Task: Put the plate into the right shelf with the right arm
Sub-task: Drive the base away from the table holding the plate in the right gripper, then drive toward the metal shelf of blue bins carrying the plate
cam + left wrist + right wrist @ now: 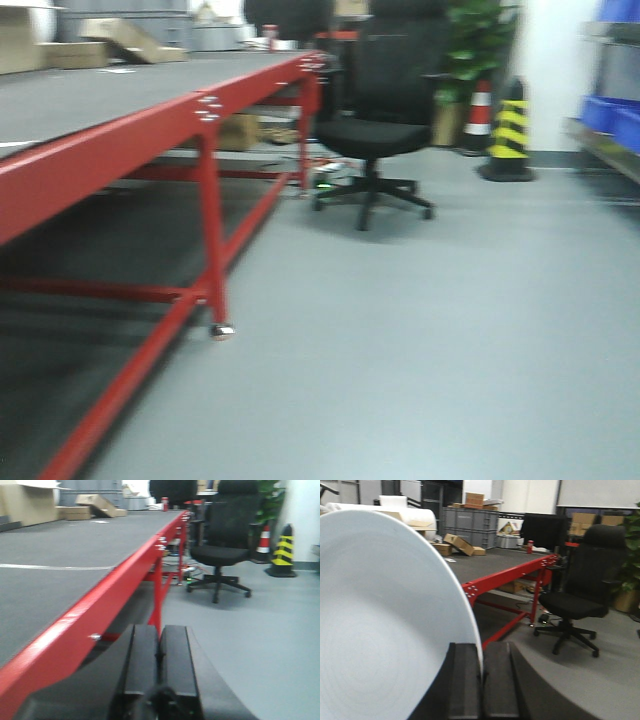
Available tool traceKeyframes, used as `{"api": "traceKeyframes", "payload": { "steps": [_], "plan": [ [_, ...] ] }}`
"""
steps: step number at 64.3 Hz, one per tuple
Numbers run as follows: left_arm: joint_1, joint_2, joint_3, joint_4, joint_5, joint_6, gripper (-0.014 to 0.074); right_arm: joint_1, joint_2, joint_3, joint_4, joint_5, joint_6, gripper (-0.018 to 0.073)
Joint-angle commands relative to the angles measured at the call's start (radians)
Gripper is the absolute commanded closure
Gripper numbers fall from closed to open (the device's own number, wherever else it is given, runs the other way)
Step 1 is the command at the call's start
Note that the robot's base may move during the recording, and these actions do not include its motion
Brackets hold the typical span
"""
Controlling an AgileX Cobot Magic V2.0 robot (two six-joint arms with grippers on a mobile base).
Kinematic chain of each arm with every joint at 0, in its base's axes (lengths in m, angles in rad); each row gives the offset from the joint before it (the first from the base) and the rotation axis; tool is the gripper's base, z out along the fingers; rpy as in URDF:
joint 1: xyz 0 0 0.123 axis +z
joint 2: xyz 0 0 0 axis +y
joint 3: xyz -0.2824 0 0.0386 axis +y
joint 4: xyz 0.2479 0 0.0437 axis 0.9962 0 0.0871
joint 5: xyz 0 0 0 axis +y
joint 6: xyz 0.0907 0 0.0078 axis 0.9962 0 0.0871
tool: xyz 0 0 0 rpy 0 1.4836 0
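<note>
A large white plate [385, 625] fills the left half of the right wrist view, held upright on its edge. My right gripper [481, 647] is shut on the plate's rim, with one black finger on each side of it. My left gripper [160, 630] is shut and empty, held beside the edge of the red-framed table [90, 615]. No shelf for the plate shows in the wrist views. Neither gripper shows in the front view.
The long red table with a grey top [150, 120] runs along the left. A black office chair [385, 120] stands ahead on the grey floor. A yellow-black cone [510, 140] and blue bins on a rack [615, 120] are at the right. Cardboard boxes [462, 544] lie at the table's far end.
</note>
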State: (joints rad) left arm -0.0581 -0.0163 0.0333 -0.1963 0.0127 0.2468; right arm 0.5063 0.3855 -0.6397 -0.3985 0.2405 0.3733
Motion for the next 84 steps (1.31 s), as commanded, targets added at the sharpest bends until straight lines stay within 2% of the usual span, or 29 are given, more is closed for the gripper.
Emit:
{"api": "traceKeyframes", "payload": {
  "steps": [1, 84],
  "plan": [
    [0.001, -0.011, 0.009, -0.002, -0.089, -0.002, 0.0643, 0.001, 0.006, -0.029, -0.019, -0.097, -0.008, 0.0504],
    [-0.005, -0.011, 0.009, -0.002, -0.089, -0.002, 0.0643, 0.001, 0.008, -0.029, -0.019, -0.087, -0.008, 0.0504]
  ]
}}
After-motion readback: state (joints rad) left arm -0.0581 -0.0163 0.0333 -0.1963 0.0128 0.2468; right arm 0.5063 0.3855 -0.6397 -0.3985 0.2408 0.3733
